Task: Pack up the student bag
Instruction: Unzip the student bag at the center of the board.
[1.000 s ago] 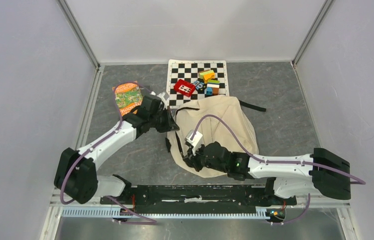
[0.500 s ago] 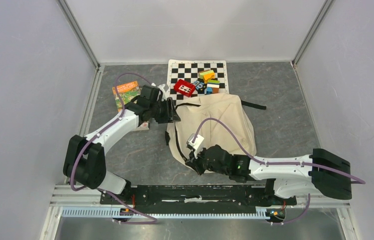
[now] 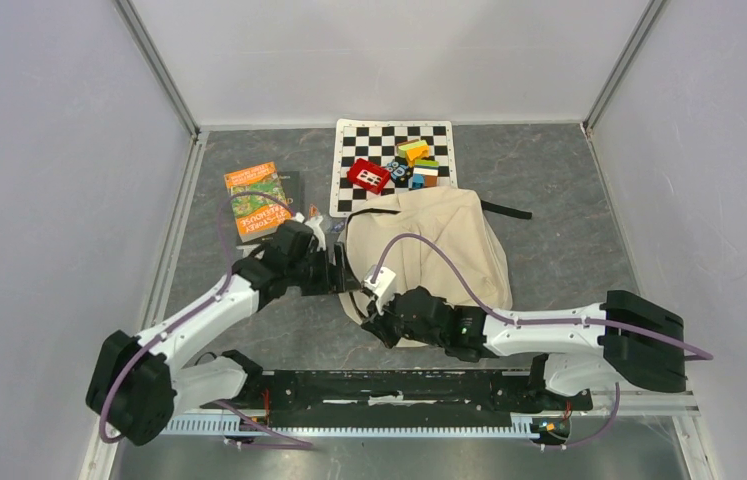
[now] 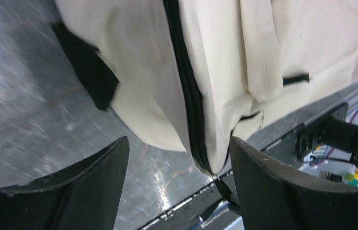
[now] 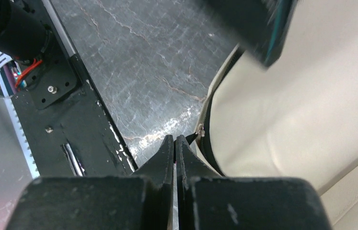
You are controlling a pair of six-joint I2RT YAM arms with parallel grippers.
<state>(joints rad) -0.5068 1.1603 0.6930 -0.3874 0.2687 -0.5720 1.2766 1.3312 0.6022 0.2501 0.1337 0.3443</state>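
Observation:
The student bag [image 3: 444, 245], cream with black zipper and trim, lies in the middle of the table. My left gripper [image 3: 345, 276] is at its left edge and stands open. In the left wrist view the bag's black zipper line [image 4: 191, 105] hangs down between the jaws [image 4: 179, 143], close to the right finger [image 4: 263, 182] and ungripped. My right gripper [image 3: 375, 320] is at the bag's near left corner. It [image 5: 174, 139] is shut, and the black zipper pull [image 5: 194, 137] runs from its tips to the bag [image 5: 301, 96].
A checkered mat [image 3: 349, 140] lies behind the bag with a red block [image 3: 368, 176] and several coloured blocks [image 3: 417, 165]. An orange book [image 3: 257, 198] lies at the back left. A black strap [image 3: 505, 212] sticks out to the right. The black rail [image 3: 399, 385] runs along the near edge.
My left gripper has opened and let go of the bag's upper left edge, then moved nearer along the left side. The book is uncovered. The right gripper has stayed shut, shifting slightly left.

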